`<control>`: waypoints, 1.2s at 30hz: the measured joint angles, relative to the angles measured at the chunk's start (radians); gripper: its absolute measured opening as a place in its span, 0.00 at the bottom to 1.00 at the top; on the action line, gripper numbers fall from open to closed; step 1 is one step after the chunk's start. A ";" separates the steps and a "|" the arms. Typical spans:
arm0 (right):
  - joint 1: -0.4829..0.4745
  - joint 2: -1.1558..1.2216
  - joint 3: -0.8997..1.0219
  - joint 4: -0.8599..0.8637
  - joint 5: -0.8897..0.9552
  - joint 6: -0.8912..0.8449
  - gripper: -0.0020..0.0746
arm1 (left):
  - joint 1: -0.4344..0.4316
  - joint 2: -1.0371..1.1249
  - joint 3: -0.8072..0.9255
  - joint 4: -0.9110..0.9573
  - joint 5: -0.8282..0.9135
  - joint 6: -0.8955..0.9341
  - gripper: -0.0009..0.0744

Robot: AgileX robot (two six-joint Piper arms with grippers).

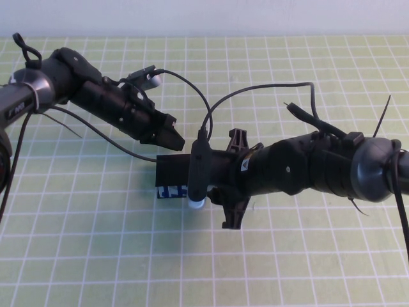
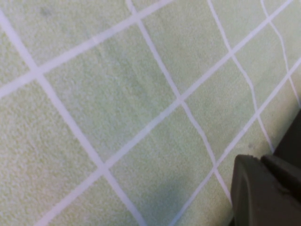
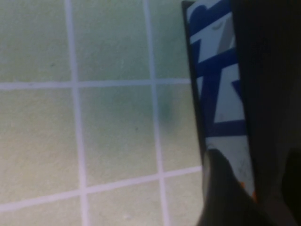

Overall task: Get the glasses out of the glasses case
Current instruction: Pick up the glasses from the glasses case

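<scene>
Surface: green tabletop (image 1: 77, 211) with a white grid, pale wall behind; nothing else on it apart from the arms and the case.
High view, case: glasses case (image 1: 171, 173) sits mid-table, black, its blue-and-white printed side facing the camera; mostly hidden under the right arm. Lid position cannot be told.
High view, glasses: not visible; judged to be inside the case.
High view, right arm: reaches in from the right, lying low and nearly level, wrist over the case. Right hand (image 1: 211, 173) is at the case; its fingers are hidden by the wrist camera.
High view, left arm: comes in from the left, angled down, left hand (image 1: 167, 134) just behind the case's far edge, fingertips close together.
Left wrist view: grid, two dark fingertips close together and a dark edge of the case.
Right wrist view: printed side of the case (image 3: 221, 94) very close, a dark finger (image 3: 225, 197) against its lower edge; grip on it cannot be confirmed.
Step advice: judged lid-opening; keep the case from sliding, lift at the lid edge, not the printed wall.
</scene>
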 joint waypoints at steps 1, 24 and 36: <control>0.000 0.000 0.000 0.000 -0.010 0.000 0.36 | 0.000 0.000 0.000 0.000 0.000 0.000 0.01; 0.000 0.032 -0.002 -0.016 -0.082 -0.004 0.32 | 0.000 0.000 0.000 0.000 0.027 0.002 0.01; 0.002 0.041 -0.002 -0.028 -0.136 -0.009 0.09 | 0.000 0.000 -0.004 0.000 0.037 0.032 0.01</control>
